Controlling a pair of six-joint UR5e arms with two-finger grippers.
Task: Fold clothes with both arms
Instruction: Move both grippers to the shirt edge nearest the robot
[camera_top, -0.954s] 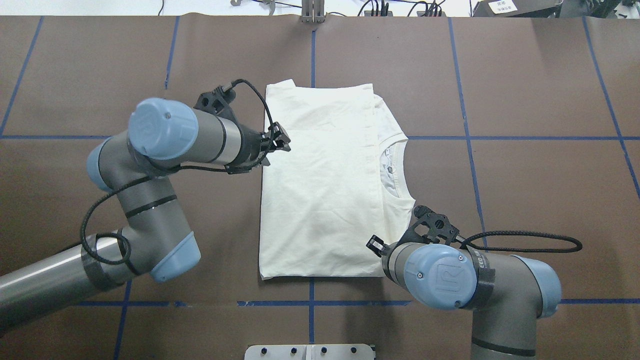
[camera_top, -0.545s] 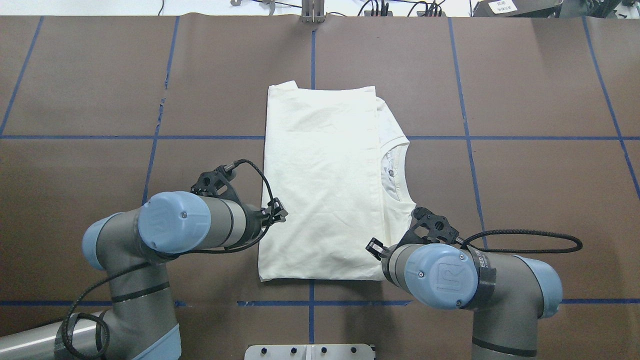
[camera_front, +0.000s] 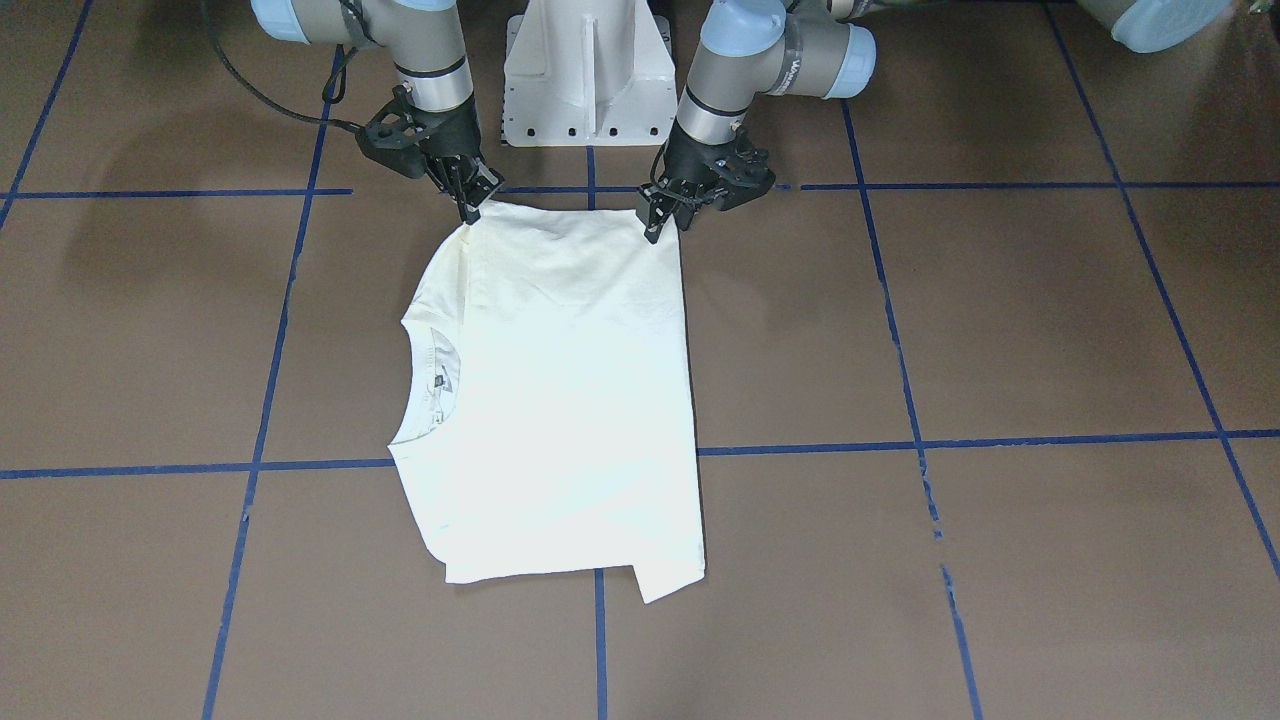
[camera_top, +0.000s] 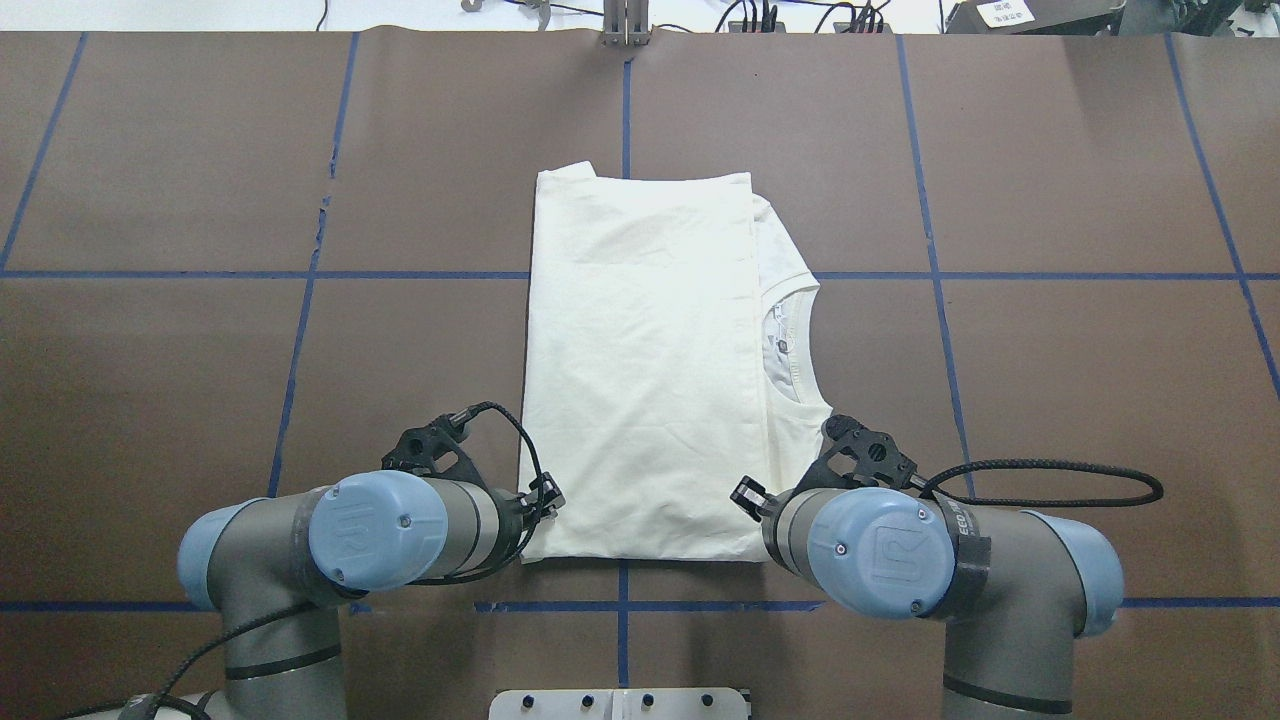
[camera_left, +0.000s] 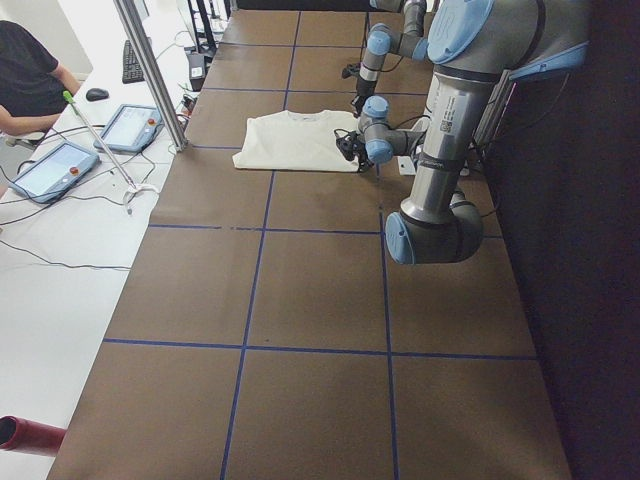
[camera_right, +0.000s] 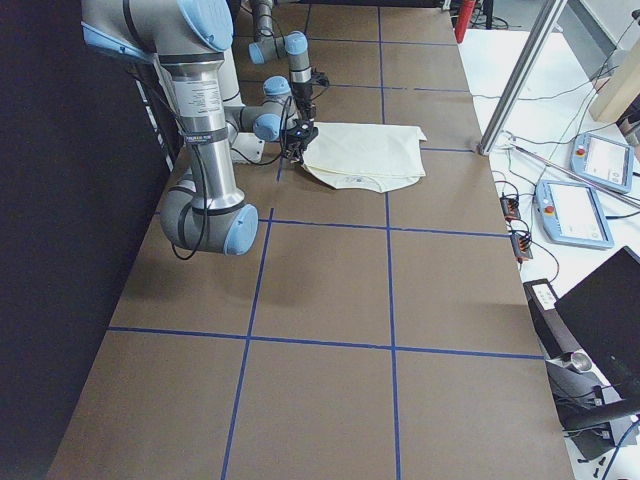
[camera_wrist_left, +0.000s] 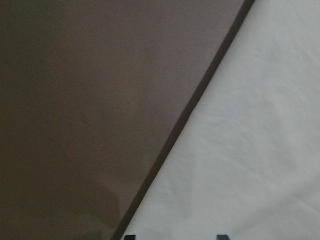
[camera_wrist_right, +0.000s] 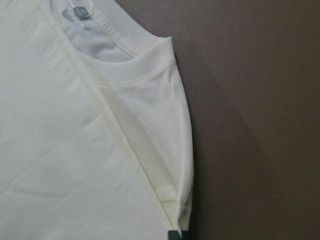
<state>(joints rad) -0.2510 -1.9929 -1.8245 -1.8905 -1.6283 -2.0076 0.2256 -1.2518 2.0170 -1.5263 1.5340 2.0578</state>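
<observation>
Left gripper (camera_top: 545, 497) just ran down the T-shirt's (camera_top: 640, 360) 9 o'clock edge, from up near 10 o'clock to the 7 o'clock corner nearest the base. Our wrist cam shows its fingertips (camera_wrist_left: 222, 237) spread apart over the cloth edge with nothing between them, so it's released.

The shirt itself hasn't budged. It lies flat mid-table (camera_top: 200, 400), folded into a long panel running 12 to 6, with the collar (camera_top: 800, 340) poking out at 3 o'clock and no print showing.

Right gripper (camera_front: 470, 208) hasn't moved in that time and is parked at the 5 o'clock corner. Its tips look pinched together right on the corner cloth, so we read it as clenched on the shirt, though the contact sits at the frame edge.

Both near corners are now covered, so we judge the next fold carries the 6 o'clock edge toward 12. Left has to close first. An uneven lift would skew the panel.
</observation>
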